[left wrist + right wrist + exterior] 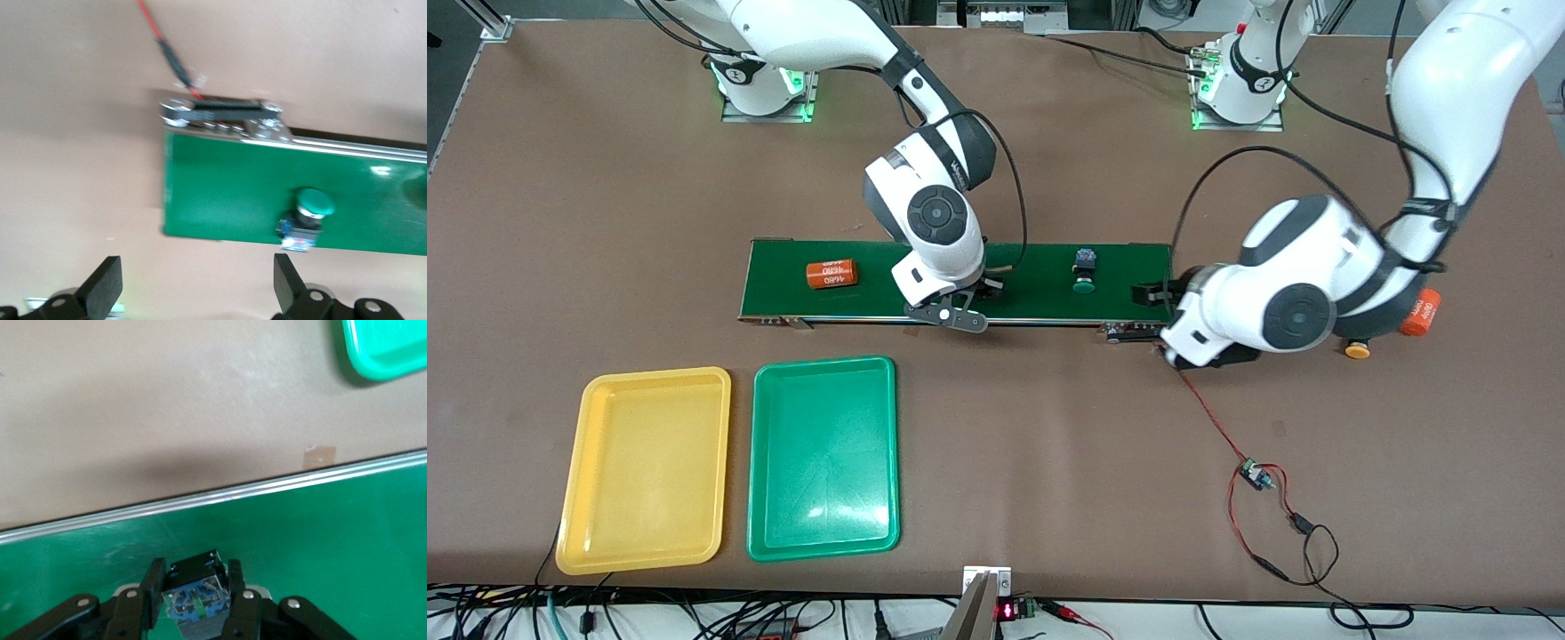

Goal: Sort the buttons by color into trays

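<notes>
Gripping a button (195,595) on the belt (1040,276), right pincer (195,587), left pincer (193,287) wide open.

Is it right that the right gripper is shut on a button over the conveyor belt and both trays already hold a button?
Not quite. The front view shows the yellow tray and green tray both empty. The right gripper is indeed shut on a button over the conveyor belt.

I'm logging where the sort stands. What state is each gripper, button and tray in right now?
Right gripper: shut on a dark boxy push-button switch over the long green conveyor belt; cap colour hidden.
Left gripper: open, holding nothing, at the belt's end.
Green-capped push-button switch: lying on the belt, ungripped.
Yellow plastic tray: holds nothing.
Green plastic tray: holds nothing.
</notes>
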Robot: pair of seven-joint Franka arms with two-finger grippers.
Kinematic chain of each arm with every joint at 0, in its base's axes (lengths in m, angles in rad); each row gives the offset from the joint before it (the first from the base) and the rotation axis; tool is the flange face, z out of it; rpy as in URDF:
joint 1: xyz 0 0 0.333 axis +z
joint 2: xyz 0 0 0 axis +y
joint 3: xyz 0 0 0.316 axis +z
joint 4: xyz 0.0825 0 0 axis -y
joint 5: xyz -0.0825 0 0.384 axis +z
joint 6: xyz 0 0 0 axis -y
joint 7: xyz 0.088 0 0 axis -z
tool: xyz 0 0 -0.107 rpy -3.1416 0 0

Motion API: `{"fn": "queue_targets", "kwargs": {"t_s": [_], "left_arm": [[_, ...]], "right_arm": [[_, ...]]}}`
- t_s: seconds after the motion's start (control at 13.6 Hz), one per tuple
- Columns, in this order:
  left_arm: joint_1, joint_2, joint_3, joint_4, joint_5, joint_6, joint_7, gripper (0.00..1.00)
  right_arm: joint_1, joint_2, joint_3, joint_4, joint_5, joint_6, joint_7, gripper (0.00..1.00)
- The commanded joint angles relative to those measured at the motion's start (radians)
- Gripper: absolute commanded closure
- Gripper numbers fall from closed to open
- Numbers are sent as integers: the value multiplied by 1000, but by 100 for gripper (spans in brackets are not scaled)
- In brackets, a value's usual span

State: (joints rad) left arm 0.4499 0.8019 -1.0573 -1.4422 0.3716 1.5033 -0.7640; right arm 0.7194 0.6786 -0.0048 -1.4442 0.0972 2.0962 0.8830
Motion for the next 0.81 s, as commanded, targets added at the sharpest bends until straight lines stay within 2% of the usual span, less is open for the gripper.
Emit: {"fn": "queue_targets", "kwargs": {"t_s": [0.0,0.15,0.37,0.59,0.73], "left_arm": [[58,8,25,13,64,-49,144,0],[87,5,109,12,105,-51,324,0],[98,8,193,12,251,-41,544,0],[165,17,253,-21,269,-26,629,0],[179,28,319,-26,294,40,745,0]], "right_arm": [[-40,-27,-1,33,13,-22,-19,100],[-115,-39,-3,50,9,-63,-131,100],[-257,-39,-1,54,4,-73,-348,100],[-394,-33,-1,54,1,-70,-649,100],[-466,-30,-3,54,-2,-70,-864,100]]}}
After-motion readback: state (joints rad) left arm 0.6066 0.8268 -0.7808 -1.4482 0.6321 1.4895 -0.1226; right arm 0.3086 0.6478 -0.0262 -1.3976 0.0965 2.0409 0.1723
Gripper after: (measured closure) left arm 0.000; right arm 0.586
